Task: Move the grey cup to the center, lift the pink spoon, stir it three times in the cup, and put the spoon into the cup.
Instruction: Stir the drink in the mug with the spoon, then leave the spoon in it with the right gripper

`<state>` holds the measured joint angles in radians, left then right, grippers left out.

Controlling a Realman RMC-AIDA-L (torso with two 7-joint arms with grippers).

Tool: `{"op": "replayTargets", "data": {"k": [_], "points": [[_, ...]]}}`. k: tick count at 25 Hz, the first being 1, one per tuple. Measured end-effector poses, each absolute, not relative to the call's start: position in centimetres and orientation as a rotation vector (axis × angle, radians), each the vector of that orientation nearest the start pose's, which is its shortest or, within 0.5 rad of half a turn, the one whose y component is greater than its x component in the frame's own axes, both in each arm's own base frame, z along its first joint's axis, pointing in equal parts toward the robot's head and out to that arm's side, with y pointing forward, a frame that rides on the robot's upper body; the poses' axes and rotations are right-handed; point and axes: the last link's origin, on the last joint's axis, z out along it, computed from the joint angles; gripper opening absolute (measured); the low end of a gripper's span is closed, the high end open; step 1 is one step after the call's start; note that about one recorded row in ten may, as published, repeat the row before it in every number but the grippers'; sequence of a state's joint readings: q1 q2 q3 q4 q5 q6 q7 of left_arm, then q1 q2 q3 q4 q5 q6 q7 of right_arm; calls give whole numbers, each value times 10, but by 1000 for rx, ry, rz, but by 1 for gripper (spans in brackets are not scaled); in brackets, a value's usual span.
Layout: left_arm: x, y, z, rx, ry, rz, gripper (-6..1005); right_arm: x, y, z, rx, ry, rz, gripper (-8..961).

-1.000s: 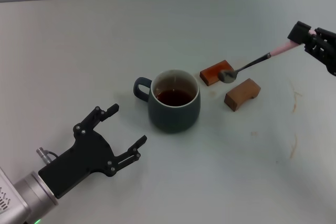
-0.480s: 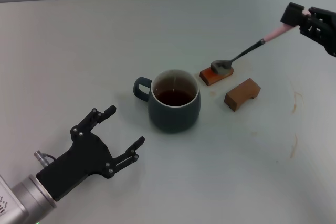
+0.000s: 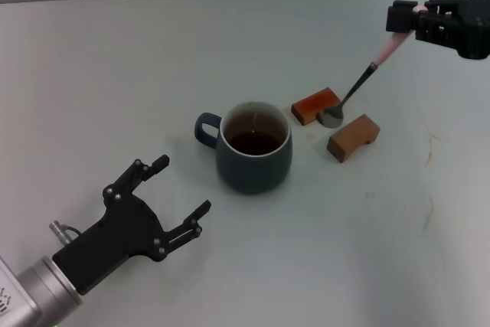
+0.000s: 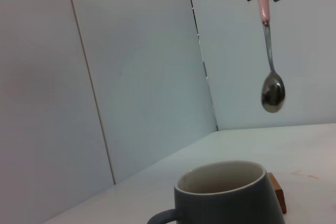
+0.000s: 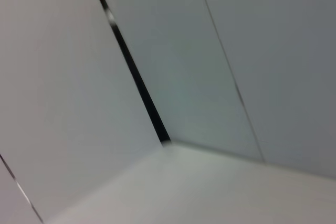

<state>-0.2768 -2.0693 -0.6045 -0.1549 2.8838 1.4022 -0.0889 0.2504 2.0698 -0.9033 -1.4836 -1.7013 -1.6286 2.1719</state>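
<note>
At seven o'clock on the table (image 3: 115, 74), nearest the camera, the left gripper (image 3: 182, 191) is resting idle with its fingers spread wide and nothing between them, a short gap away from the mug. Just beyond it, near the centre, the grey cup (image 3: 254, 149) is standing upright with its handle pointing to nine o'clock and dark liquid inside. At about two o'clock from the cup, two wooden blocks (image 3: 353, 138) are lying side by side. Farther back, at one o'clock, the right gripper (image 3: 403, 19) is pinching the pink spoon (image 3: 360, 84) by the tip of its pink handle. The spoon is hanging clear of the table, its long axis sloping down toward the cup, bowl lowest; the left wrist view shows the bowl (image 4: 273, 93) well above the rim and off to one side. The right arm is plainly the one placed to carry on: judging by this, the bowl needs to travel toward eight o'clock and then descend into the liquid.
</note>
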Motion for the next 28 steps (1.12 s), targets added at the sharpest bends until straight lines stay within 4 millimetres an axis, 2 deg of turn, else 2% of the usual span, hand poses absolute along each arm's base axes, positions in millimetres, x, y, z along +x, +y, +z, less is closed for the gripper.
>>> {"op": "replayTargets", "data": {"k": [2, 4, 12, 17, 28], "points": [[-304, 218, -88, -2301, -106, -758, 855, 177, 303, 125, -2563, 839, 688, 126], [-304, 218, -88, -2302, -105, -757, 855, 172, 303, 128, -2571, 842, 669, 125], [-303, 219, -88, -2306, -98, -758, 854, 128, 316, 158, -2635, 890, 549, 125], [-304, 219, -88, -2307, -98, -755, 855, 119, 324, 162, -2652, 978, 399, 126], [-305, 220, -87, -2308, -95, -749, 854, 99, 339, 154, -2680, 966, 300, 125]]}}
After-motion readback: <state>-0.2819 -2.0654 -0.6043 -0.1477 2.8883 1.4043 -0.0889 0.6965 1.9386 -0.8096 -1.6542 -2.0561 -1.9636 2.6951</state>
